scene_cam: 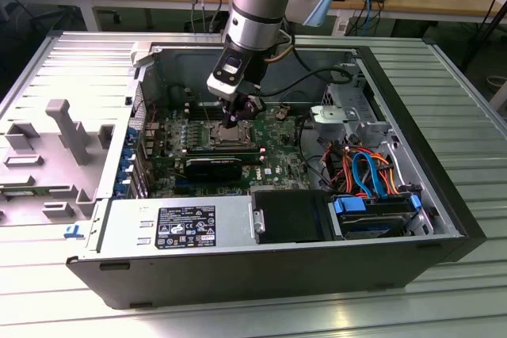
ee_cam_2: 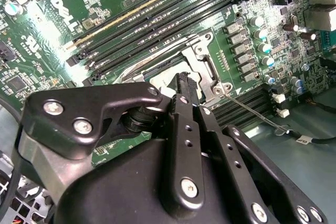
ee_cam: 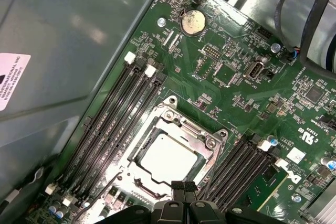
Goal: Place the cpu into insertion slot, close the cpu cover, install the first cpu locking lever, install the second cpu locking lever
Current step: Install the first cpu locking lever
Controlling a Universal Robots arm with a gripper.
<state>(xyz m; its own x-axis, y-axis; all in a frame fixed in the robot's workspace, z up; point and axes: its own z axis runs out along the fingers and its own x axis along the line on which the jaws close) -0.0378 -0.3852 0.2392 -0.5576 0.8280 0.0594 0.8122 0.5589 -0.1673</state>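
Note:
The cpu [ee_cam: 169,157] lies flat in the insertion slot [scene_cam: 228,137] on the green board, silvery face up. The cpu cover [ee_cam: 203,139] lies down around it, and the chip shows through its cut-out. My gripper [ee_cam: 184,187] hangs just over one edge of the socket, its black fingers [ee_cam_2: 184,85] pressed together with nothing between them. In the second wrist view the fingertip stands over the cpu [ee_cam_2: 159,80] beside the cover [ee_cam_2: 206,67]. A thin metal locking lever [ee_cam_2: 251,110] runs out from the socket's corner, away from the frame.
Long black memory slots [ee_cam: 113,119] flank the socket on both sides. Black cables [scene_cam: 317,81] hang near the arm. A drive cage with blue and orange cables [scene_cam: 368,172] fills the exterior view's right. The power supply [scene_cam: 178,227] and case walls close in the front.

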